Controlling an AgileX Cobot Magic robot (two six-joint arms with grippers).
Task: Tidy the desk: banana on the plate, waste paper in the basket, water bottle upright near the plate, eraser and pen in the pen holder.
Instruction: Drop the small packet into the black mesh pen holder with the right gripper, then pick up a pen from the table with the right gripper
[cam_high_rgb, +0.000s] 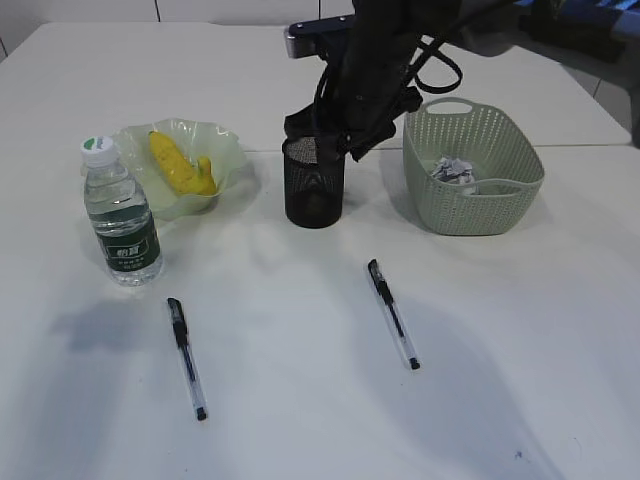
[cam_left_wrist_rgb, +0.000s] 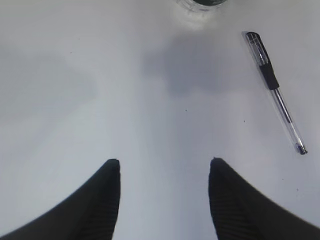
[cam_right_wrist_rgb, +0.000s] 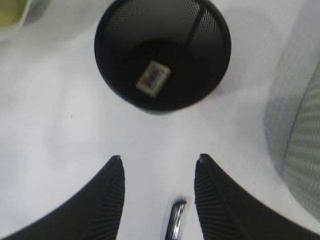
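Note:
A yellow banana (cam_high_rgb: 180, 165) lies on the green glass plate (cam_high_rgb: 228, 142). The water bottle (cam_high_rgb: 122, 210) stands upright beside the plate; its base shows in the left wrist view (cam_left_wrist_rgb: 200, 4). The black mesh pen holder (cam_high_rgb: 314, 182) holds the eraser (cam_right_wrist_rgb: 153, 77). Crumpled waste paper (cam_high_rgb: 453, 170) lies in the green basket (cam_high_rgb: 473, 205). Two pens lie on the table, one at the left (cam_high_rgb: 187, 357) (cam_left_wrist_rgb: 275, 90) and one at the right (cam_high_rgb: 393, 313) (cam_right_wrist_rgb: 175, 220). My right arm (cam_high_rgb: 370, 90) hangs over the holder, and its gripper (cam_right_wrist_rgb: 159, 160) is open and empty. My left gripper (cam_left_wrist_rgb: 164, 161) is open and empty above bare table.
The white table (cam_high_rgb: 300, 400) stretches wide in front. The basket wall (cam_right_wrist_rgb: 300, 125) is close on the right of my right gripper, and the plate's edge (cam_right_wrist_rgb: 10, 15) is at its far left. The left arm is not visible in the exterior view.

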